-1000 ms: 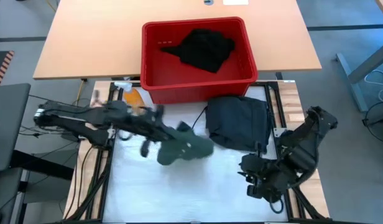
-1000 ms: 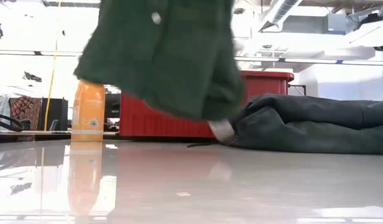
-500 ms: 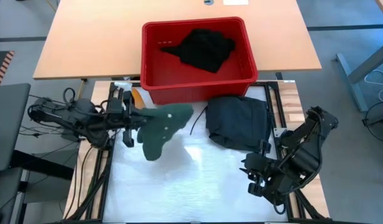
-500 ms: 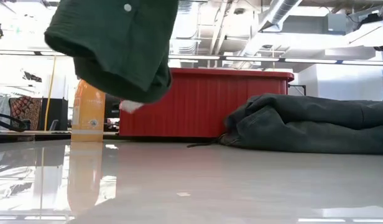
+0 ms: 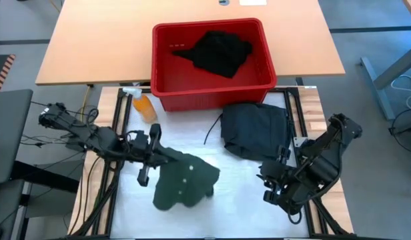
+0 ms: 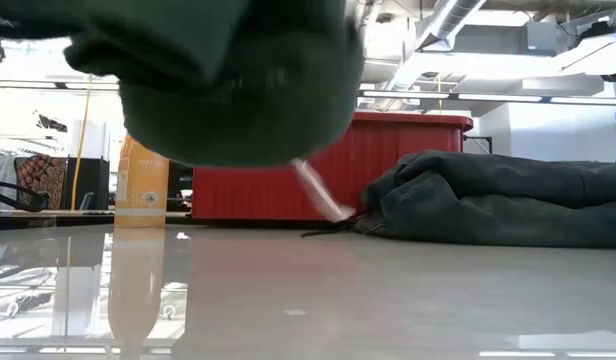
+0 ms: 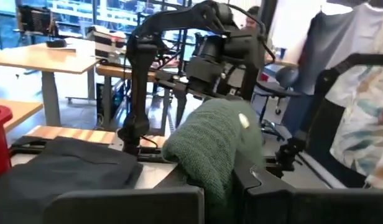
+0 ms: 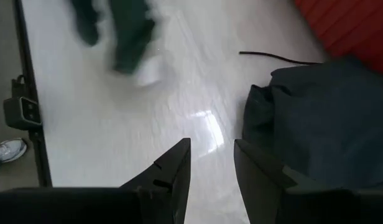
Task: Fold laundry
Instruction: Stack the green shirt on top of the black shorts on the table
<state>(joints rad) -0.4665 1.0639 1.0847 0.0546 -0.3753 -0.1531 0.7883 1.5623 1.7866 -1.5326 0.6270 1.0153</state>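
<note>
Hanging limp mid-frame from the clenched left pincer (image 5: 154,148), the green shirt (image 5: 184,185) looks light and floppy; grab the collar. Right pincer (image 8: 210,163) empty.

The green shirt (image 6: 223,85), held aloft, runs off the low view's top edge and blurs in the right wrist view. It hides the left gripper's (image 5: 159,155) fingertips. The dark folded garment (image 6: 508,198) is cut by the right edge.
</note>
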